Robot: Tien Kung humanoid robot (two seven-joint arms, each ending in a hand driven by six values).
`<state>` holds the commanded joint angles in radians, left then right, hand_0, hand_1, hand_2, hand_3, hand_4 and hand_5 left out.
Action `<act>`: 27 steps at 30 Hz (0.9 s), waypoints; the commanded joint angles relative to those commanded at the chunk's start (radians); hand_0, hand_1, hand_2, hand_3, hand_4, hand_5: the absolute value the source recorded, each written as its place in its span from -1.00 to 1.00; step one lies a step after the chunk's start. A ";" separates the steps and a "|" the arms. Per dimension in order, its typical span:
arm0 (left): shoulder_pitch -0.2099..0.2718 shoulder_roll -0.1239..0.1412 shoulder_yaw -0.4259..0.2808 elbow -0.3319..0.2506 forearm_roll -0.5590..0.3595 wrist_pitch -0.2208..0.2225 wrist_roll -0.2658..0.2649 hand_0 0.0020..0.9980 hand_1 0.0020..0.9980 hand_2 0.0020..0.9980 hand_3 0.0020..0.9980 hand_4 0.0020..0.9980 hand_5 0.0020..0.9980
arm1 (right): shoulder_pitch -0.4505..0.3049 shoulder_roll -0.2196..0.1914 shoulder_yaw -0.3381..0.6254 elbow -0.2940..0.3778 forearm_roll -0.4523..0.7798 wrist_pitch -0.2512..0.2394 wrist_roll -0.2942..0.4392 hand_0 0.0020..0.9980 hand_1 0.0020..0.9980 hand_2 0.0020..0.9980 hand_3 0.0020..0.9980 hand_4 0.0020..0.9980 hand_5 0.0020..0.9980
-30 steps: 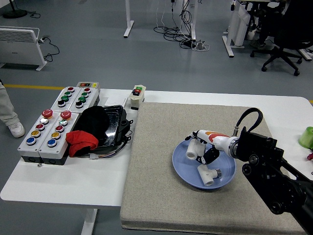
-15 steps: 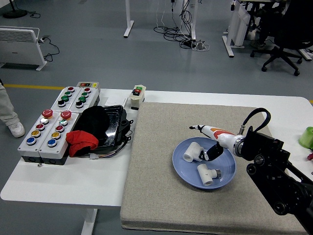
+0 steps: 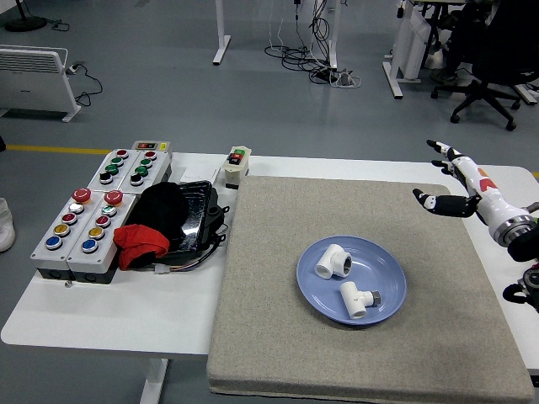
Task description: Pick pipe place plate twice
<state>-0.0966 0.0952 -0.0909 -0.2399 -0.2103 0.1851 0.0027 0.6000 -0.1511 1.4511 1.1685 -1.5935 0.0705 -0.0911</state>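
A grey floor [image 3: 168, 76] with a yellow line [image 3: 50, 150] stretches behind the white table [image 3: 109, 311], where a white radiator [image 3: 35, 80] stands at the left, white desk legs [image 3: 221, 34] and tangled cables [image 3: 312, 50] in the middle, and a black office chair [image 3: 488, 59] at the right.

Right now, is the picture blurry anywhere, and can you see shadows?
Head view: sharp on the blue plate and both white pipe pieces, which cast only soft, faint shadows. Head view: the right hand, fingers spread at the right edge, looks slightly smeared. Head view: even light, no strong glare on the grey mat.
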 joint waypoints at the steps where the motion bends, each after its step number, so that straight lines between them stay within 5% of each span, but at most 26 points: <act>1: 0.000 0.000 -0.002 0.000 0.003 0.000 0.001 0.25 0.16 0.17 0.19 -0.44 1.00 | -0.024 -0.008 0.024 0.029 0.045 -0.019 -0.009 0.76 0.69 0.92 0.83 0.14 -0.35; 5: 0.000 0.000 -0.006 0.001 0.009 0.000 0.003 0.25 0.16 0.17 0.19 -0.44 1.00 | -0.080 -0.017 0.095 0.094 0.215 -0.054 -0.038 0.76 0.69 0.92 0.83 0.14 -0.35; 6: -0.001 0.000 -0.006 0.001 0.011 0.000 0.003 0.25 0.16 0.17 0.19 -0.44 1.00 | -0.105 -0.021 0.119 0.117 0.253 -0.063 -0.035 0.73 0.66 0.85 0.81 0.13 0.01; 11: -0.002 -0.001 -0.005 0.001 0.011 -0.001 0.003 0.25 0.16 0.17 0.19 -0.44 1.00 | -0.194 -0.022 0.188 0.162 0.468 -0.056 0.023 0.73 0.66 0.85 0.81 0.13 0.01; 12: -0.002 0.000 -0.004 0.001 0.009 -0.001 0.002 0.25 0.16 0.17 0.19 -0.44 1.00 | -0.211 -0.019 0.199 0.166 0.507 -0.051 0.037 0.77 0.67 0.85 0.82 0.20 0.52; 20: -0.002 0.001 -0.010 0.002 0.021 -0.001 0.004 0.25 0.16 0.17 0.19 -0.44 1.00 | -0.278 -0.015 0.221 0.160 0.845 -0.045 0.076 0.81 0.71 0.86 0.83 0.20 0.53; 27: -0.004 0.000 -0.015 0.002 0.030 -0.001 0.008 0.25 0.16 0.17 0.19 -0.45 1.00 | -0.311 -0.012 0.216 0.137 0.881 -0.041 0.086 0.82 0.70 0.86 0.83 0.22 0.59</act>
<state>-0.1001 0.0949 -0.1061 -0.2378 -0.1808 0.1844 0.0105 0.2893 -0.1632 1.6668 1.3056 -0.7127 0.0298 -0.0050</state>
